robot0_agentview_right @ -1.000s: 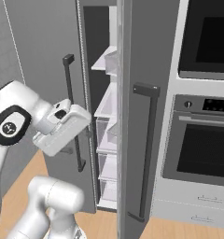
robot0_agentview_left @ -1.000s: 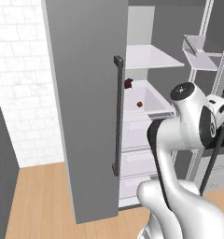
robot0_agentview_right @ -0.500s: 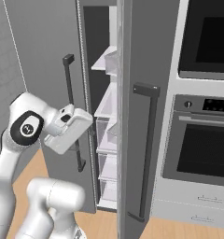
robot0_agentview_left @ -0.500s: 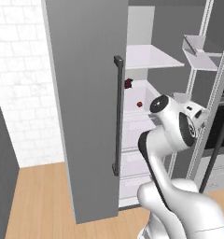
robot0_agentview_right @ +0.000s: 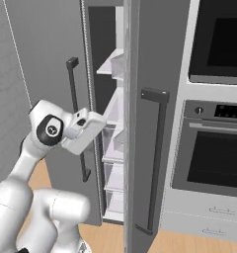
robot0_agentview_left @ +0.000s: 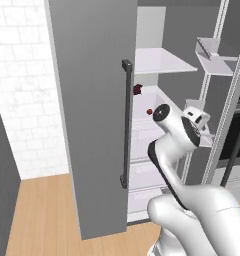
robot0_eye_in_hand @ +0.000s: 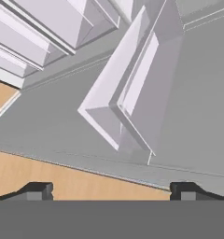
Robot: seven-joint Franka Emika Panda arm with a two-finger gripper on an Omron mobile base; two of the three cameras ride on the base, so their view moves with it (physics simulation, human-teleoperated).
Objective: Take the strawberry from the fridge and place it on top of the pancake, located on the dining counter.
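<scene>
- The fridge (robot0_agentview_left: 92,100) takes up the middle of the left base view with its grey left door swung open towards the camera, the long dark handle (robot0_agentview_left: 126,125) running down the door's edge; it stands open, I judge, so the arm can reach the white shelves.
- Just right of that handle, in the upper middle of the left base view, a darker maroon lump (robot0_agentview_left: 137,89) sits at the back of a white shelf (robot0_agentview_left: 162,61)'s lower neighbour, and a little lower and to the right lies the strawberry (robot0_agentview_left: 149,111), small and red, on the shelf surface, apart from the lump.
- The strawberry is untouched, in front of and just left of the arm's hand in that view, so the pick is not yet made.
- In the right base view the claw (robot0_agentview_right: 98,121) is at centre left, pointing into the gap of the open fridge beside the shelf fronts.
- In the hand view the two dark fingertips (robot0_eye_in_hand: 37,189) stand far apart at the bottom corners: the claw is released, spread wide, holding nothing and touching nothing, facing a white door bin (robot0_eye_in_hand: 128,93) and a strip of wood floor (robot0_eye_in_hand: 62,179).
</scene>
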